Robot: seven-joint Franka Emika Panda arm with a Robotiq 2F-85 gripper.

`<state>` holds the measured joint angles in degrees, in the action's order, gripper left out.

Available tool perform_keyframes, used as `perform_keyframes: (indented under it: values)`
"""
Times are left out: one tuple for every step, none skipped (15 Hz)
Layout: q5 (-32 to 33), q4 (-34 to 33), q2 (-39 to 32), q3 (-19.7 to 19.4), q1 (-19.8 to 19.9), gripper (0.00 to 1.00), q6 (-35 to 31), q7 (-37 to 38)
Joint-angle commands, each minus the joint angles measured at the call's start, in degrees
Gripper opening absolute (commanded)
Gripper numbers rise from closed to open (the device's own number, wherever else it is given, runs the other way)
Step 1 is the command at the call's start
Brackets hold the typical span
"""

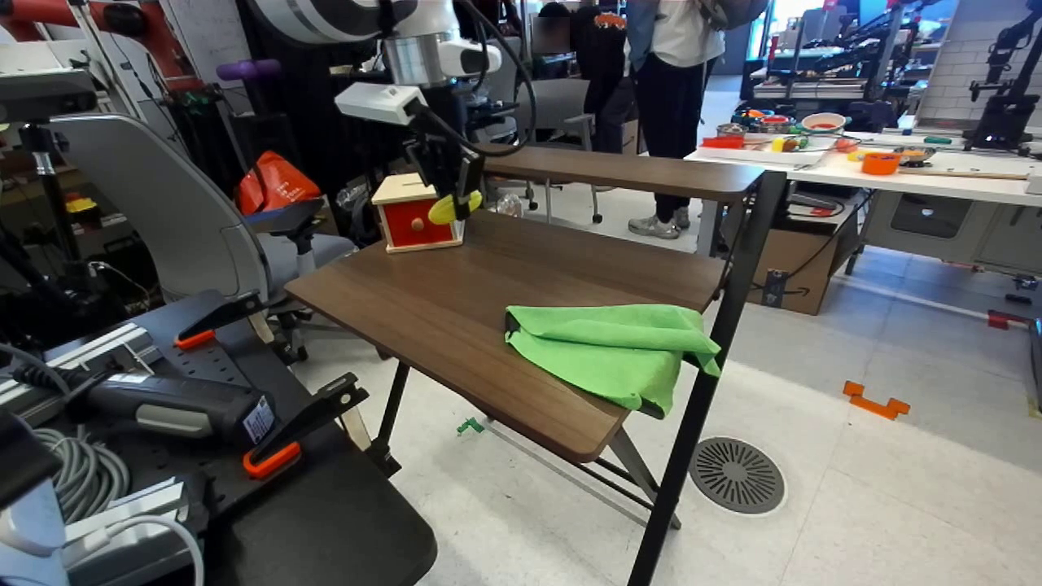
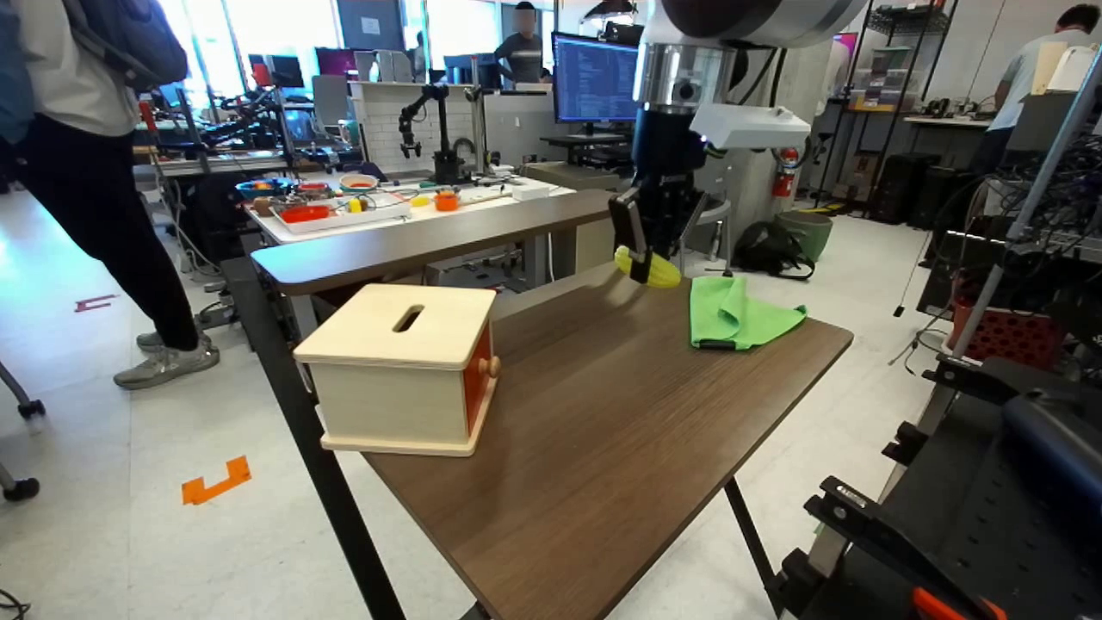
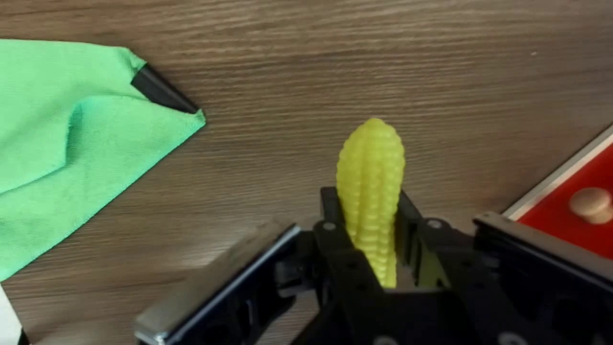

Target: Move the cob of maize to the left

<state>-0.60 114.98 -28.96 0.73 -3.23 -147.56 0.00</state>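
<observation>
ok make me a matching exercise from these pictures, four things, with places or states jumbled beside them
1. yellow toy maize cob
2. light green cloth
3. red-fronted pale wooden box
4. round orange container

A. on the white table
B. has a round wooden knob
C. held in the jaws
D. partly over the edge of the brown wooden table

Pairs: 1-C, 2-D, 3-B, 4-A
</observation>
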Motion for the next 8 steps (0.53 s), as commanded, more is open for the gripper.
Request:
perform_keyframes:
  values:
    - [0.9, 8.0, 5.3, 2.5, -1.2, 0.07, -3.9, -1.6]
    - [0.4, 8.5, 5.2, 3.6, -1.3, 0.07, -4.5, -2.5]
    - [0.4, 8.7, 4.6, 4.5, -1.7, 0.07, -5.4, -2.8]
    - [0.4, 8.8, 3.9, 5.1, -2.1, 0.07, -6.1, -3.1]
    - [0.2, 8.3, 2.7, 6.0, -2.3, 0.07, -6.1, -3.5]
    - [0.0, 8.2, 1.8, 6.8, -2.5, 0.07, -6.3, -4.0]
    - [-0.2, 8.0, 0.8, 7.7, -2.6, 0.07, -6.1, -4.6]
    - [-0.1, 7.9, -0.2, 8.3, -2.9, 0.07, -5.9, -5.0]
